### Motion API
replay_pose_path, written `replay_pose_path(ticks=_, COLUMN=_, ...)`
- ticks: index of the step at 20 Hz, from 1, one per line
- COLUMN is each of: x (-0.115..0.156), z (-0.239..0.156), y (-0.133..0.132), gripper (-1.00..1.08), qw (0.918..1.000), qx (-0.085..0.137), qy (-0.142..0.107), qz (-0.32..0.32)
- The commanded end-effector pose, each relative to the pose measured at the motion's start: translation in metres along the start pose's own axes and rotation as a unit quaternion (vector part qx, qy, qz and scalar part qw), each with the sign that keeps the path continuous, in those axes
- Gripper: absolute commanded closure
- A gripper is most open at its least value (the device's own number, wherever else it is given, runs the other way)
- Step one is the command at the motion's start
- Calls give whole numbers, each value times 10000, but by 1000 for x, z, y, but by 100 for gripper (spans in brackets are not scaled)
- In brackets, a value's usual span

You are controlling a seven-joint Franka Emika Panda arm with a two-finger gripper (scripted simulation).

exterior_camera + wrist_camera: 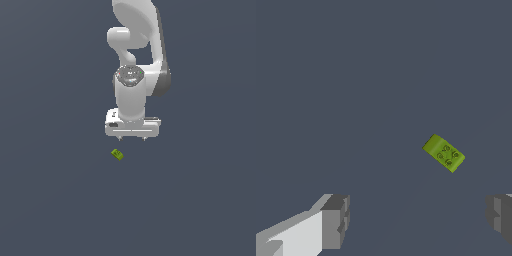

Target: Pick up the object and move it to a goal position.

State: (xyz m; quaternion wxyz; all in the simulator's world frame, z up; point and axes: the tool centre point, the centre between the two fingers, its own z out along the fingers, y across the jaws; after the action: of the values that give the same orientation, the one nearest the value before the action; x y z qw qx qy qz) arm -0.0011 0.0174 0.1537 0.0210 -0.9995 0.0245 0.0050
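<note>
The object is a tiny lime-green rectangular block (pixel 117 154) with darker markings, lying flat and turned at an angle on the dark grey surface. In the exterior view my white gripper (pixel 132 138) hangs above the surface, open and empty, and the block appears just below it and slightly toward the exterior view's left. In the wrist view the block (pixel 443 153) lies apart from both grey fingertips (pixel 336 222), which stand wide apart, and my gripper (pixel 418 220) holds nothing.
The white arm (pixel 134 60) rises behind the gripper. The flat dark grey surface (pixel 55 200) extends all around.
</note>
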Motion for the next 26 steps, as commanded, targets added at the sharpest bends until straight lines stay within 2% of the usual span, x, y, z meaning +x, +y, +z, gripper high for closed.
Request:
replay_pose_path(ticks=1, x=0, z=0, y=0, gripper=-92, qw=10000, qx=0, qy=0, qz=0)
replay_pose_path(ticks=11, x=13, z=-30, y=-12, gripper=-92, qw=9997, qx=23, qy=227, qz=19)
replay_pose_path(ticks=18, x=13, z=-25, y=-9, gripper=-92, qw=9997, qx=8, qy=211, qz=-95)
replay_pose_path(ticks=26, x=13, z=-12, y=3, gripper=-92, qw=9980, qx=-49, qy=191, qz=-607)
